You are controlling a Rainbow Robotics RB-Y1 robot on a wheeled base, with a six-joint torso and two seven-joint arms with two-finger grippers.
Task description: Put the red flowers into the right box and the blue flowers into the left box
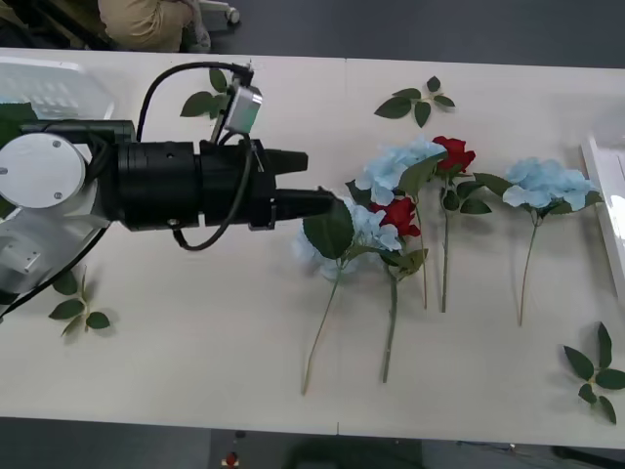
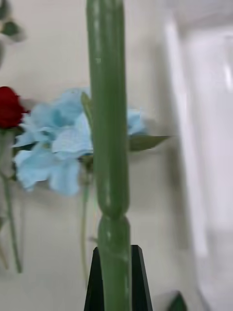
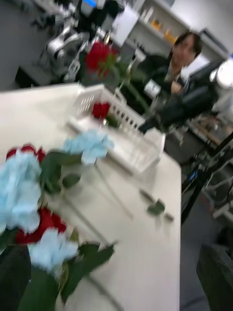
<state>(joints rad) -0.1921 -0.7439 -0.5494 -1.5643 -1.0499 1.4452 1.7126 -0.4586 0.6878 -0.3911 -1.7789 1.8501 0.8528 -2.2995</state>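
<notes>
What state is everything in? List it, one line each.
right gripper: shut on a red flower's stem.
held red flower: aloft near the right box.
boxed red flower: lying in the right box.
table red flowers: two, lying unsorted.
blue flowers: lying on the table, unsorted.
left gripper: at the leftmost blue flower.

Thick green plastic flower stem (image 2: 110, 146) runs up the frame centre, pinched at the bottom edge between the right gripper's (image 2: 115, 279) two black fingers (image 2: 94, 284). Behind it, a pale sky-blue hydrangea-like flower cluster (image 2: 56, 146) lies on the off-white surface (image 2: 48, 53). Deep-red rose bloom (image 2: 9, 108) at the left edge. Blurred white plastic tray (image 2: 206, 146) along the right side.
</notes>
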